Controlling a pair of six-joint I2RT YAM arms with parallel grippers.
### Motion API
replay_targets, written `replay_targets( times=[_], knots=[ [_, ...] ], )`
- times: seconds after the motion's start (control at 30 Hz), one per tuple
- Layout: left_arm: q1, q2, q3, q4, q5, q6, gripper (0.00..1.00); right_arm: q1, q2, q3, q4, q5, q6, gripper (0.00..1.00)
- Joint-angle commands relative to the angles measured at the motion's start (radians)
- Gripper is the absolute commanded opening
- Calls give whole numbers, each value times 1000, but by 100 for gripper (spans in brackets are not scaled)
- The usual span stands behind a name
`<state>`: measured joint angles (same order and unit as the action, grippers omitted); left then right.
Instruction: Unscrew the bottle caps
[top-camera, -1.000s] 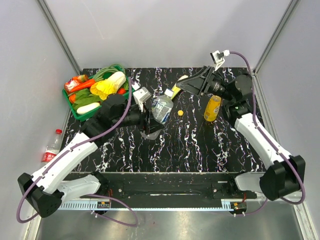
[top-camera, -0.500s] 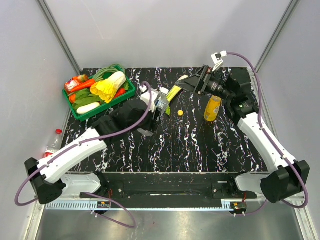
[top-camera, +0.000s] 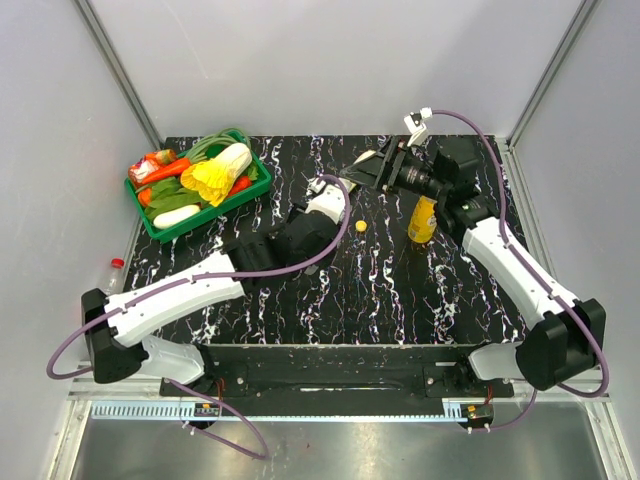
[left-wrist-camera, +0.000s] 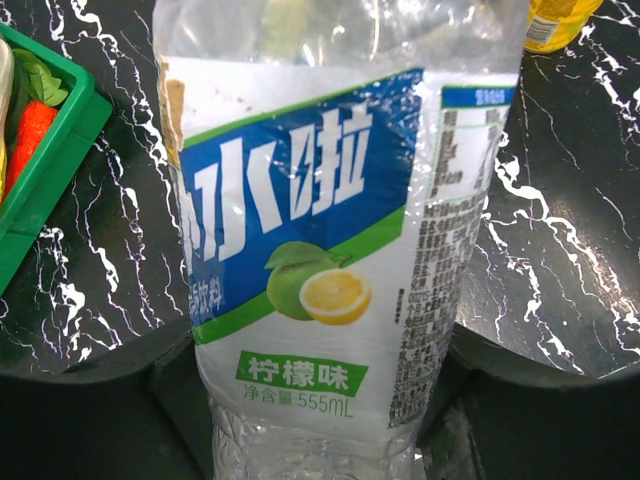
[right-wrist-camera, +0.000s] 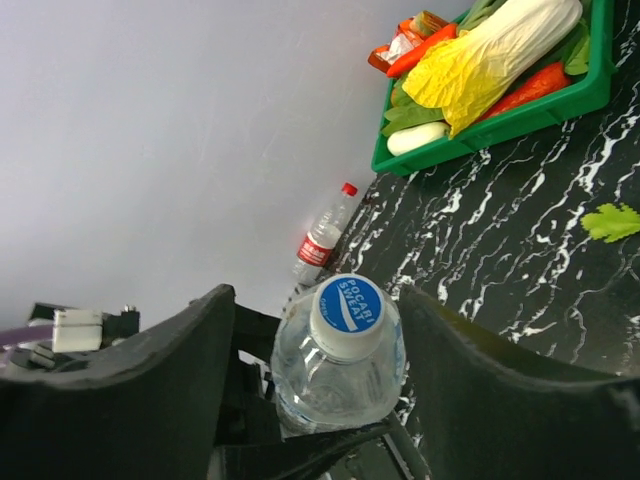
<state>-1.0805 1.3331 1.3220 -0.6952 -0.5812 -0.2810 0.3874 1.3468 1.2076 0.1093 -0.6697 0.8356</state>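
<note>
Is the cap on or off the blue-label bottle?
On. The right wrist view shows the blue-topped cap seated on the bottle neck, inside the open right claw, whose fingers stand clear of it.

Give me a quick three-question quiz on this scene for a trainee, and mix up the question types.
1. True or false: the juice bottle stands upright on the table.
2. The left claw grips: A a cup, B the blue-labelled bottle, C a sponge.
3. Fill in: the right claw straddles that bottle's ____.
Key: 1 true; 2 B; 3 cap.
</note>
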Motion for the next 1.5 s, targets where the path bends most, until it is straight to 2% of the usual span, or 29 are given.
replay_targets(
  times=[0.0, 0.5, 0.67, 0.9, 1.0, 1.1, 1.23, 1.47],
  knots=[
    [-9, 8, 52, 14, -57, -10, 11, 8, 9, 6, 82, -11, 30, 66],
    [-7, 20, 75, 16, -55, -1, 10, 19, 51, 15, 69, -54, 25, 65],
    [-7, 32, 83, 14, -46, 0, 10, 22, 57, 6, 95, -74, 49, 42],
    [-7, 31, 83, 14, -42, -1, 10, 21, 63, 10, 102, -97, 48, 20],
    [-7, 29, 83, 14, -28, -3, 10, 22, 66, 6, 116, -111, 45, 0],
    [-4, 21, 72, 25, -5, -4, 10, 22, 69, 0, 135, -137, 37, 0],
    [34, -23, 16, 92, 99, -15, 9, 22, 61, -11, 170, -166, 34, 0],
    [151, -165, -148, 295, 429, -43, 8, 22, 32, -25, 237, -217, 26, 0]
  ],
)
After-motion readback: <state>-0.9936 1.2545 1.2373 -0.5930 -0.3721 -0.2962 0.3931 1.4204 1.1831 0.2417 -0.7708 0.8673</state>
